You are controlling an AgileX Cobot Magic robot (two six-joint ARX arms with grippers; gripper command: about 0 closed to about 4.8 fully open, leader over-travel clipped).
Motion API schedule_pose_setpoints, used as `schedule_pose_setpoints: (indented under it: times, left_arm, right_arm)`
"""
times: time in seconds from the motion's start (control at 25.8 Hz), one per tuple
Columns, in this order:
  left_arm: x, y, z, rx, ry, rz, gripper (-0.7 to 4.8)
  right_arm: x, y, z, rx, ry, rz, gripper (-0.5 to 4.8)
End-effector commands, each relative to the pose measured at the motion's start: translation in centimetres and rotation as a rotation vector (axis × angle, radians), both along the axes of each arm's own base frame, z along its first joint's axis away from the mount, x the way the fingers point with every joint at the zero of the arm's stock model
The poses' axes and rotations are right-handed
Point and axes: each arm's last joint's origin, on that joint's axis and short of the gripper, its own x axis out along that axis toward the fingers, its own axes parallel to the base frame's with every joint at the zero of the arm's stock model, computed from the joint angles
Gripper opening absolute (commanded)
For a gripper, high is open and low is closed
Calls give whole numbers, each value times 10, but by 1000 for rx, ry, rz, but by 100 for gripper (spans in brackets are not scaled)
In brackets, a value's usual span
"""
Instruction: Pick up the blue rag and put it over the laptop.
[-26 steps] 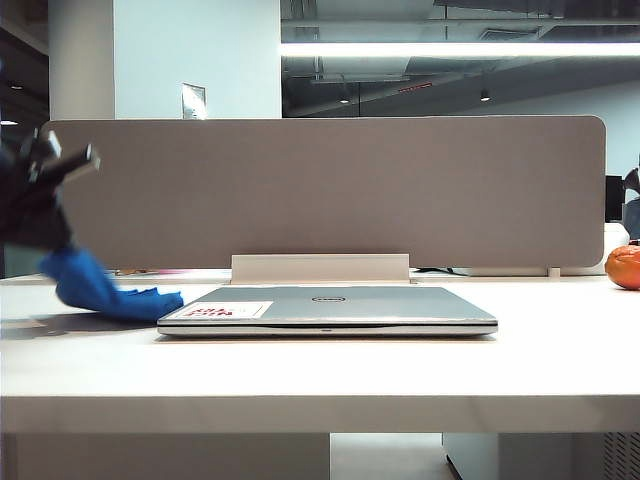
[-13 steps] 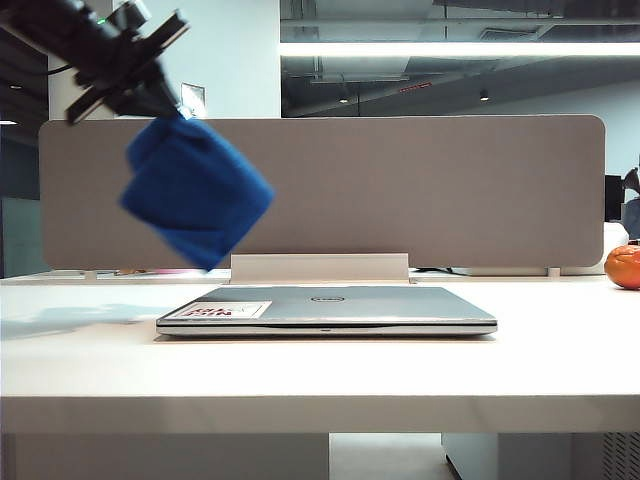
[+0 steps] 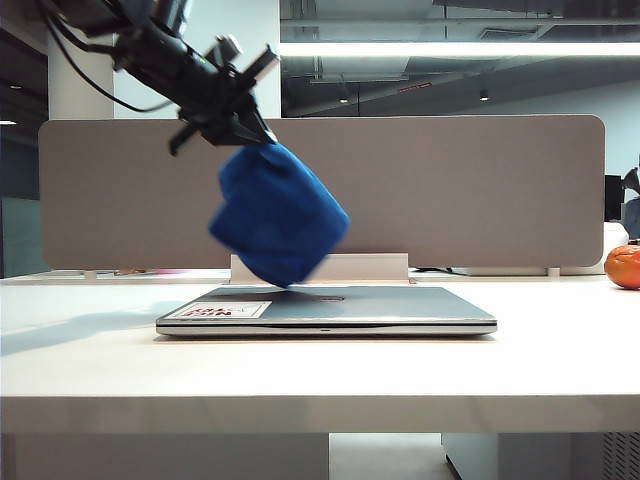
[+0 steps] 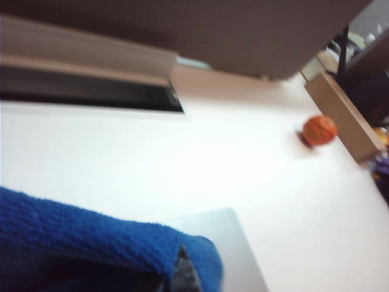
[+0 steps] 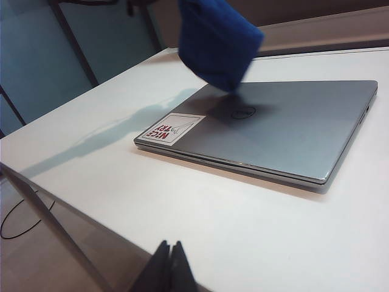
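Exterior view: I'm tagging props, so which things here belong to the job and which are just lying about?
Job:
- soft royal-blue terry rag, hanging from the shut left hand
- closed thin silver-grey laptop

Lying about:
- round orange ball
- grey desk divider panel

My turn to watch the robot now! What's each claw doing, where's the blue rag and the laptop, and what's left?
Left gripper: shut on the blue rag, holding it in the air above the laptop's left half.
Right gripper: shut, empty, off to the side, low over the table.
Laptop: closed, flat on the table, lid not yet covered.
Done: rag picked up and carried over.
Left: lower it, spread it on the lid, let go.
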Motion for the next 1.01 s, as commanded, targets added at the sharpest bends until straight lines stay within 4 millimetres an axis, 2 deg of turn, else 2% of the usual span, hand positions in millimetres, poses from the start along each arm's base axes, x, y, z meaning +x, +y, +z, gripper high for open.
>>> schedule_pose_setpoints:
  times: [0.04, 0.19, 0.39, 0.77, 0.81, 0.93, 0.97, 1.01]
  left_arm:
    - [4, -12, -6, -28, 53, -76, -6]
    - [-2, -23, -18, 22, 140, -110, -6]
    - [-14, -19, -38, 146, 317, -131, -6]
    - [-26, -15, -50, 262, 445, -171, 7]
    - [-27, -14, -51, 274, 457, -161, 30]
    - [-29, -12, -54, 324, 486, -117, 171]
    - [-30, -10, -55, 362, 490, -108, 232]
    - [-31, -10, -56, 387, 490, -123, 247]
  right_arm:
    - [0, 0, -1, 0, -8, -1, -5]
    - [0, 0, -1, 0, -8, -1, -5]
    - [0, 0, -1, 0, -8, -1, -5]
    - [0, 0, -1, 0, -8, -1, -5]
    - [0, 0, -1, 0, -8, -1, -5]
    - [0, 0, -1, 0, -8, -1, -5]
    - [0, 0, -1, 0, -8, -1, -5]
    - [0, 0, -1, 0, -8, -1, -5]
